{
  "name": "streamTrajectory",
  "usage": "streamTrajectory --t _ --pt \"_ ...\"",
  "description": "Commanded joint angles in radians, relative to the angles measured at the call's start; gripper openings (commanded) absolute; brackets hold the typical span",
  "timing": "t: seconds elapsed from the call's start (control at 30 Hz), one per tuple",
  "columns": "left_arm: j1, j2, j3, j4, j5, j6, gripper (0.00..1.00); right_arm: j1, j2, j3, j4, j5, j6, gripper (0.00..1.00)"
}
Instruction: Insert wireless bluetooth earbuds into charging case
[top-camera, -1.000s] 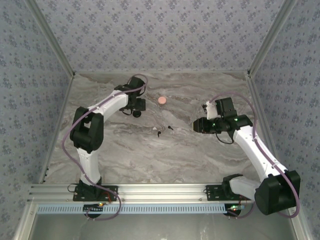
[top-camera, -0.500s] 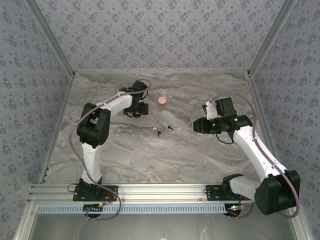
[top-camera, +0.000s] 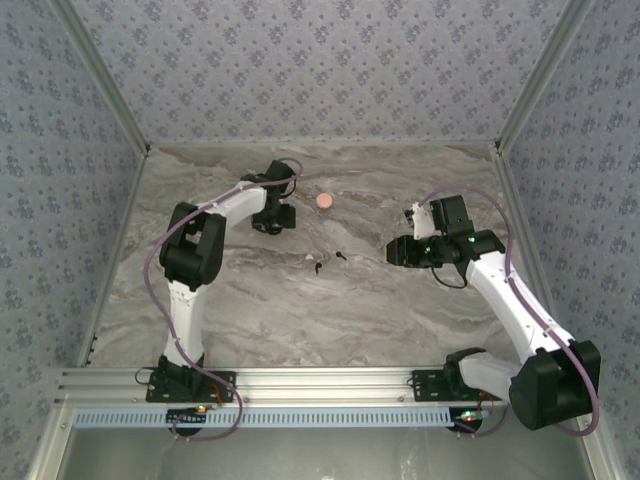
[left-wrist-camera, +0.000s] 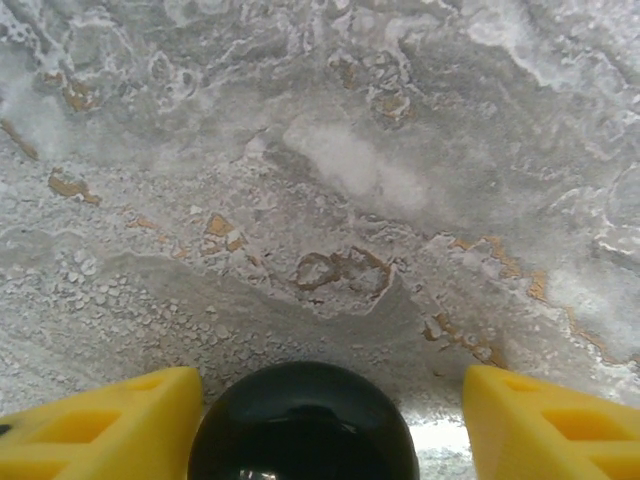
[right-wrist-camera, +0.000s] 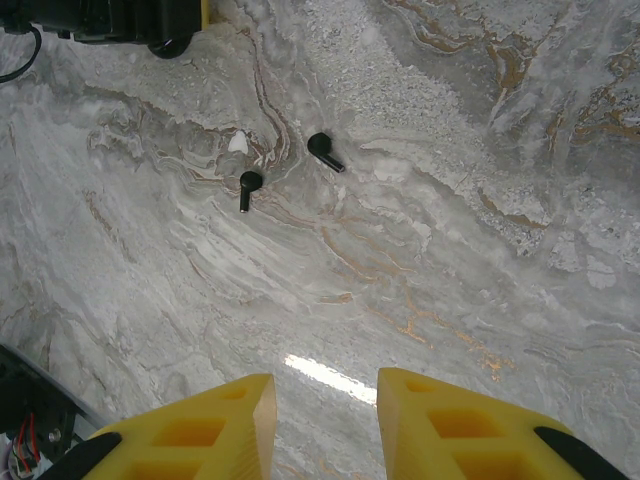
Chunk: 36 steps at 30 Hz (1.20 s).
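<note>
**Earbuds (right-wrist-camera: 322, 150) loose on the bench (right-wrist-camera: 480, 260), charging case (left-wrist-camera: 303, 435) between the left tool's (left-wrist-camera: 332, 400) fingers**

Both small black stemmed pieces lie bare on the marbled bench near its middle. They are close together but not touching, and a white speck (right-wrist-camera: 237, 143) lies just beside them. The right tool (right-wrist-camera: 322, 395) hovers well short of them, its yellow fingers a little way apart with nothing between.

They look tiny, light and hard-shelled. A glossy sliver like that would probably skid or flick away under a careless pinch. The rounded head offers the most body to grip, and holding it there would leave the stem free to go down into its well.

Toward the far left of the bench, the left tool straddles a glossy black domed thing that I take to be the charging case. The fingers are open around it, not clamped, and bare bench shows between the dome and one finger. The smooth curve looks slippery, so a hold low across its widest part seems safest.

From here the case looks shut. No wells show, so I cannot tell what is inside, though with both earbuds out it is presumably empty. A small pink disc (top-camera: 325, 200) sits farther back on the bench, apart from everything.
</note>
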Motion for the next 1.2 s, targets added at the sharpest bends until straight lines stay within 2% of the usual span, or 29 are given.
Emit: streamTrajectory --t 0.0,0.1,0.37,0.6,0.87,1.17 --pt "0.007 0.022 0.021 -0.020 0.013 -0.001 0.61 0.000 -0.005 -0.003 -0.012 0.015 0.005 0.34" --pt "0.007 0.019 0.018 -0.019 0.022 0.000 0.54 0.000 -0.004 -0.005 -0.011 0.015 0.006 0.34" --pt "0.000 -0.002 0.001 -0.019 0.056 -0.001 0.47 -0.001 -0.004 -0.003 -0.011 0.018 0.005 0.34" --pt "-0.058 -0.014 0.031 -0.040 0.066 -0.013 0.47 0.000 -0.002 -0.008 -0.015 0.032 0.001 0.34" --pt "-0.143 0.053 0.122 -0.065 0.081 -0.038 0.48 0.000 0.002 -0.013 -0.014 0.038 -0.001 0.34" --pt "-0.191 0.115 0.187 -0.081 0.092 -0.056 0.48 -0.002 0.018 -0.035 -0.003 0.044 0.005 0.34"
